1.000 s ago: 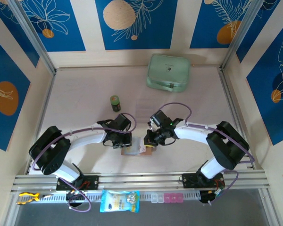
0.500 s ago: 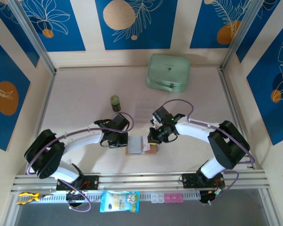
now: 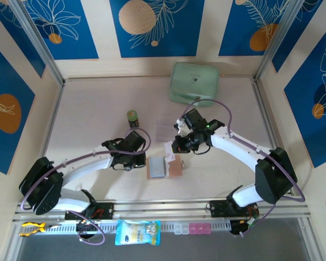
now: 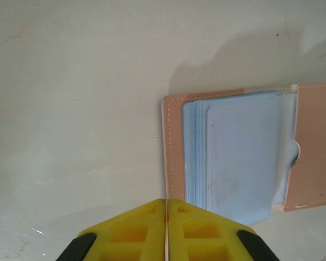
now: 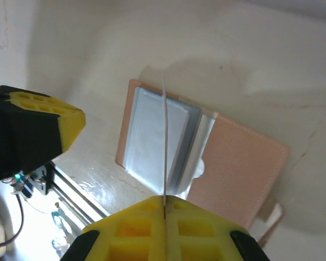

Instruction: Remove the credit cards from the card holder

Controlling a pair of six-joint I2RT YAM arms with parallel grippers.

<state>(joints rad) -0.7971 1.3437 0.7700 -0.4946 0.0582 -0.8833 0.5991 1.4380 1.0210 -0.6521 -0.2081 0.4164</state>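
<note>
Top view, scene: the card holder [image 3: 175, 169] lies open and flat on the table [image 3: 87, 114], near the front edge and between the two arms. A mint-green case [image 3: 194, 84] and a small green jar [image 3: 132, 118] sit farther back, well apart from it.
Top view, left arm: it reaches low across the table from the left. The left gripper [image 3: 138, 161] is just beside the holder's left edge.
Top view, right arm: it is bent at the elbow and reaches in from the right. The right gripper [image 3: 175, 147] hangs just beyond the holder's far side.
Left wrist view, jaws: the yellow fingers are pressed together with nothing between them.
Left wrist view, task thing: the plastic card sleeves show as a pale blue-grey stack bound in over the holder's left side. The tan flap lies to their right.
Right wrist view, jaws: closed on a pulled card [image 5: 164, 136], seen edge-on as a thin pale line rising from the fingertips.
Right wrist view, task thing: the open holder lies below the gripper with cards inside. The pulled card looks clear of the pockets.
Step in hand: probably lifting one card away while others wait in the holder.
Next move calls for: carrying the card aside and setting it on the clear plastic tray behind the holder. The right gripper would then return for the next card. The left gripper may need to pin the holder so it does not slide.
</note>
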